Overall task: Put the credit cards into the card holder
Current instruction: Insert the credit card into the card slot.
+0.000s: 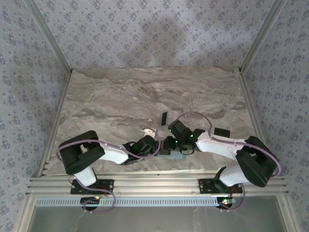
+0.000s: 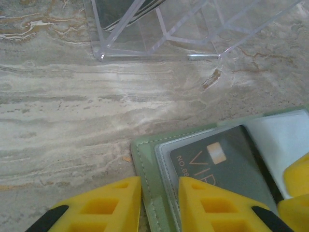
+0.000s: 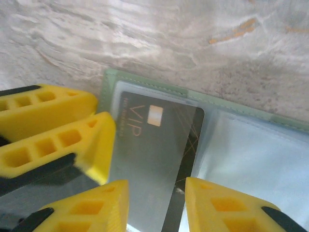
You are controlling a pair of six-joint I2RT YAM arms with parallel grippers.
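At the near middle of the table (image 2: 72, 111), locate the card holder (image 2: 145, 164), opened flat with clear pockets facing up. Note one credit card (image 3: 154, 145), grey with VIP lettering, seated under the clear window of the panel nearer the left gripper (image 2: 159, 186), dark stripe toward the fold.

Treat the left gripper as a hold-down. Check jaws slightly parted, astride the stitched outer edge: one finger on the panel, the other on bare marble, nothing visibly pinched. Judge the purpose as stopping the soft wallet from sliding during insertion.

Check the right gripper (image 3: 157, 188) next: jaws spread, one finger to each side over the card's near end, gripping nothing. Judge this stance as suited to nudging the card fully home.

From above, observe both arms folded inward from their bases, forearms converging, wrists low and pitched down, fingertips almost meeting over the wallet. Expect a further dark card (image 1: 164, 117), farther out, to need a later pass.
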